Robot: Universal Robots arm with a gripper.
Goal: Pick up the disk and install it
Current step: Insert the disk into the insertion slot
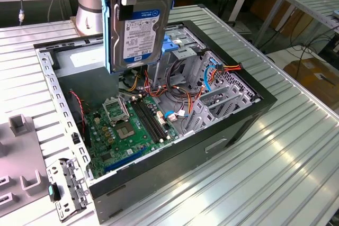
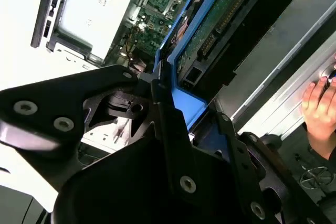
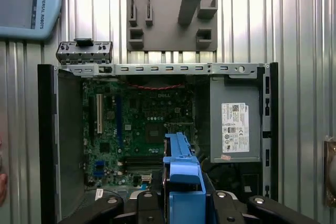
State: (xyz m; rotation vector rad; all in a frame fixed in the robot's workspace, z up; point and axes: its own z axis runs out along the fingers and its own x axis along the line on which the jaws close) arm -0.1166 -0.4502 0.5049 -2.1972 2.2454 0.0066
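Note:
The disk point(image 1: 140, 27) is a silver-grey hard drive with a white-and-blue label and blue plastic rails along its edges. It hangs upright above the open computer case point(image 1: 228, 125), over the back part near the power supply. My gripper point(image 1: 135, 1) is shut on its top edge. In the first wrist view the disk's blue rail point(image 3: 181, 169) sticks out between the black fingers point(image 3: 149, 208), above the motherboard point(image 3: 136, 124). The second wrist view shows the disk's green circuit-board side point(image 2: 220, 19) and its blue rail point(image 2: 184, 100).
The case lies open on a ribbed metal table point(image 1: 275, 173). Inside are a grey power-supply box point(image 3: 236, 127), bundled cables point(image 1: 180, 91) and a metal drive cage with a blue handle point(image 1: 172, 43). A grey fixture plate point(image 3: 170, 9) lies beside the case. A person's hand point(image 2: 320, 106) rests nearby.

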